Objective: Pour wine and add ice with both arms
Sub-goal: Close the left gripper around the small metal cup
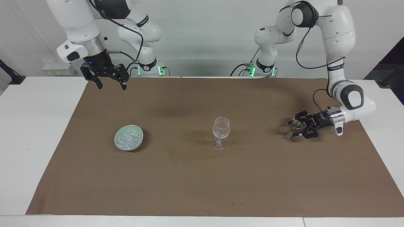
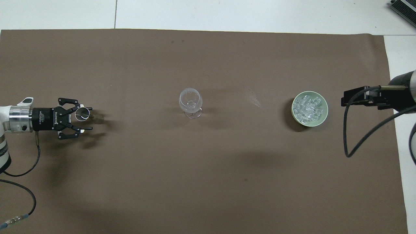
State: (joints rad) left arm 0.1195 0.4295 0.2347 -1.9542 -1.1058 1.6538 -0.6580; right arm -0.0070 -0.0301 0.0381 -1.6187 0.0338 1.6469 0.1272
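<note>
White table under a brown mat [image 1: 202, 176], pale wall at the robots' end. Wine glass [image 1: 221, 127] upright mid-mat, seemingly empty, only a faint reddish trace at its foot; no wine poured, no cube added. Ice [image 1: 128, 138] heaped in a pale green bowl [image 1: 117, 142] toward the right arm's end of the table, well apart from the glass. Small clear stemmed cup [image 2: 82, 114] toward the left arm's end, set between the fingers of the left tool [image 2: 85, 119], which lies low and level; fingers part-way drawn in around the cup, whether touching it yet impossible to tell. Right tool [image 1: 111, 84] waiting high over the mat's edge at the right arm's end, fingers spread, nothing held. Judged stage: the very start, taking hold of the pouring cup; lifting, tipping into the glass and fetching ice all left. Contents of the small cup hard to make out; right arm mostly cut off at the overhead view's edge.
</note>
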